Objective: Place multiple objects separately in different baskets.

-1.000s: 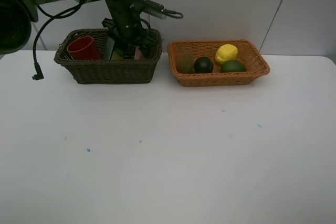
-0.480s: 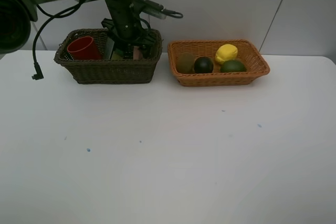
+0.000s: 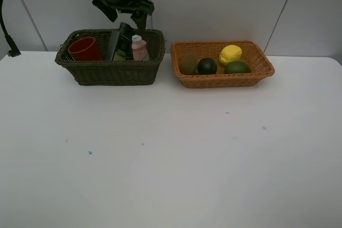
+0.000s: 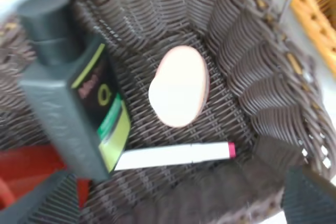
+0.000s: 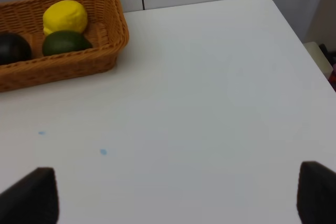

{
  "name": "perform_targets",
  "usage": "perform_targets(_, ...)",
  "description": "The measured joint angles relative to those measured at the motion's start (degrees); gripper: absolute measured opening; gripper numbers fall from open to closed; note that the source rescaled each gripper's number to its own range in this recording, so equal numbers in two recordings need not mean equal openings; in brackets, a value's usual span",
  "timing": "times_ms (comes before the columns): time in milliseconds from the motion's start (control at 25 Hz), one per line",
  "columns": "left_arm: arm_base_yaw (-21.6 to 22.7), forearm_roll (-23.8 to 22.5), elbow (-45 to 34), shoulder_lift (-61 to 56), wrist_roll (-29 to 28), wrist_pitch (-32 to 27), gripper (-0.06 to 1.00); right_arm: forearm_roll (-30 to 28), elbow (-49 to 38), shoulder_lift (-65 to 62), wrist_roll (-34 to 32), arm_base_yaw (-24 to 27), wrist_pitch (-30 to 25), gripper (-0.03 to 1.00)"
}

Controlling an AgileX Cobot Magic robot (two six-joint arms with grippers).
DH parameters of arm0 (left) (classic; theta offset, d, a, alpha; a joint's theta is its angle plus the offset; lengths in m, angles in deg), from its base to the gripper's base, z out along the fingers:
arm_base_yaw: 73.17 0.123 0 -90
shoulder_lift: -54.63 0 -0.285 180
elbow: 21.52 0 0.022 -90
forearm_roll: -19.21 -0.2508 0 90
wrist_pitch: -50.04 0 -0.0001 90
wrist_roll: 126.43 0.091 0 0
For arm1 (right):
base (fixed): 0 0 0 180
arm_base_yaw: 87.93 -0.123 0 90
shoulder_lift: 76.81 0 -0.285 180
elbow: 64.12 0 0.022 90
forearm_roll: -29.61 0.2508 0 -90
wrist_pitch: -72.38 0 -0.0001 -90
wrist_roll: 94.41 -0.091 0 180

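My right end effector (image 5: 178, 195) spread wide, empty, over bare surface (image 3: 176, 148). Lemon (image 3: 230, 54), lime (image 3: 237, 67), dark fruit (image 3: 207, 66), kiwi (image 3: 188, 63) in tan basket (image 3: 224, 80). My left end effector (image 3: 124, 18) wide, empty, above dark basket (image 3: 109, 72): red cup (image 3: 84, 48), green bottle (image 4: 73, 98), pink bottle (image 4: 178, 86), marker (image 4: 176, 154) below it.

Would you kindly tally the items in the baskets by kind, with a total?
Fruit: 4 (lemon, lime, kiwi, dark fruit)
Bottles: 2 (green bottle, pink bottle)
Cups: 1 (cup)
Markers: 1 (marker)
Total: 8
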Motion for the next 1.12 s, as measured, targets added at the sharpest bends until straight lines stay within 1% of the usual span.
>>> perform_targets(160, -0.51, -0.33, 0.00, -6.17, 0.00, -4.00, 1.00, 0.00, 0.00, 0.00, 0.00, 0.00, 0.00, 0.99)
perform_targets(320, -0.86, -1.10, -0.35, -11.84, 0.00, -4.18, 1.00, 0.00, 0.00, 0.00, 0.00, 0.00, 0.00, 0.99)
perform_targets(480, -0.86, -1.27, -3.62, -19.18, 0.00, -4.28, 1.00, 0.00, 0.00, 0.00, 0.00, 0.00, 0.00, 0.99)
perform_targets(720, -0.86, -2.90, -13.57, -32.01, -1.94, -4.56, 1.00, 0.00, 0.00, 0.00, 0.00, 0.00, 0.00, 0.99)
perform_targets(1120, -0.86, -4.93, -35.50, -54.85, -7.31, -4.80, 1.00, 0.00, 0.00, 0.00, 0.00, 0.00, 0.00, 0.99)
